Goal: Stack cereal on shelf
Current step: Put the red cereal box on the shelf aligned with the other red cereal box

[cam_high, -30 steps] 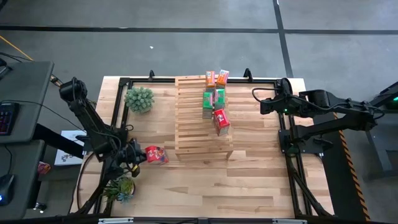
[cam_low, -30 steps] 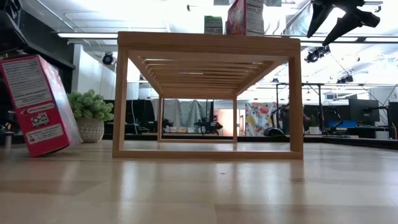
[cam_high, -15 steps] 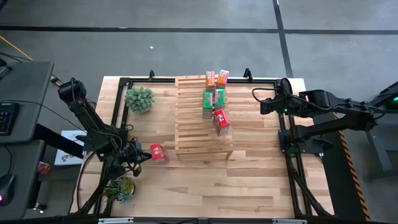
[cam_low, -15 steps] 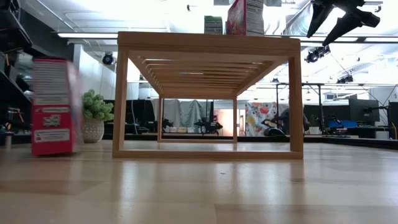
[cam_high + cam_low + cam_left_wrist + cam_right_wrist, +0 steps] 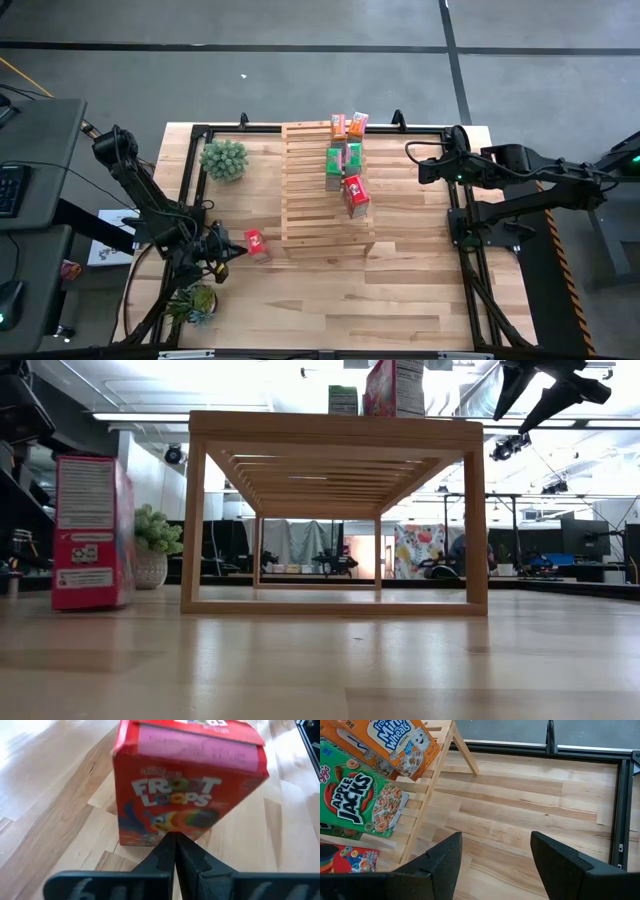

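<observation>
1. The left arm reached from the table's left edge toward the front-left part of the tabletop, bent at the elbow and held low.
2. The left gripper (image 5: 226, 250) sat close above the surface, its two dark fingers (image 5: 167, 852) pressed together with no gap, holding nothing.
3. The right arm stood folded at the table's right edge, raised well above the surface.
4. The right gripper (image 5: 412, 152) pointed inward across the table, its fingers (image 5: 445, 857) spread apart and empty; in the low view it hung high (image 5: 525, 378).

robotics lab, black-framed plywood table (image 5: 300, 300), grey floor (image 5: 300, 80), equipment benches (image 5: 560, 565) behind
</observation>
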{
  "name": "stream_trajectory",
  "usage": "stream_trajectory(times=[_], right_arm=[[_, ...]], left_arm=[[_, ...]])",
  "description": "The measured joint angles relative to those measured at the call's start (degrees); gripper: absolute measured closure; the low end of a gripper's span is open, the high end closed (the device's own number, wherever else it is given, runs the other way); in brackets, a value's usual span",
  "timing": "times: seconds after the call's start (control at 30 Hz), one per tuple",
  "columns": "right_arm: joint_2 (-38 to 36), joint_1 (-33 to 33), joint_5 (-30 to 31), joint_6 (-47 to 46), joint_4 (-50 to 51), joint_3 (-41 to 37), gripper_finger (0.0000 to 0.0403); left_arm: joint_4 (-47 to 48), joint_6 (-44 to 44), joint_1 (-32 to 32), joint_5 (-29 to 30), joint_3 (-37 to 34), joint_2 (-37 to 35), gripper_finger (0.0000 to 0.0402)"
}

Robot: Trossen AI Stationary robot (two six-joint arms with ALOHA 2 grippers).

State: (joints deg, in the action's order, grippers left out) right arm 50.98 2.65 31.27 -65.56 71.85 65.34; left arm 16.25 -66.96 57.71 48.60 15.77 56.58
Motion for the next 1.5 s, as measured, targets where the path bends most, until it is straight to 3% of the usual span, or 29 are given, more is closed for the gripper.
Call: stream_trajectory(times=[0.13,0.3,0.4,0.57,0.77,0.97,1.17,1.5], right_arm=[[0.0,0.0,-0.1,0.0,0.0,0.0,0.0174],[0.0,0.0,-0.4,0.0,0.0,0.0,0.0174],[0.0,0.0,-0.4,0.0,0.0,0.0,0.0174],[0.0,0.0,-0.4,0.1,0.0,0.0,0.0174],[0.0,0.0,-0.3,1.5,0.0,0.0,0.0174],[0.0,0.0,-0.2,1.6,0.0,0.0,0.0174],[0.0,0.0,-0.2,2.2,0.0,0.0,0.0174],[0.0,0.0,-0.2,3.0,0.0,0.0,0.0174]], left_arm=[[0.0,-0.1,0.0,-2.2,0.0,-0.1,0.0402],[2.7,2.0,0.0,-9.0,2.6,-2.3,0.0394],[9.1,7.1,0.0,-14.9,6.4,-4.7,0.0373],[24.4,14.4,-1.6,-19.4,16.2,-8.4,0.0312],[34.9,37.0,-10.3,-22.1,30.7,-9.0,0.0217],[37.9,62.5,-26.8,-37.0,39.5,-2.8,0.0151],[38.1,86.3,-36.0,-46.6,43.5,6.8,0.0140],[38.2,106.1,-37.5,-46.8,44.5,16.6,0.0144]])
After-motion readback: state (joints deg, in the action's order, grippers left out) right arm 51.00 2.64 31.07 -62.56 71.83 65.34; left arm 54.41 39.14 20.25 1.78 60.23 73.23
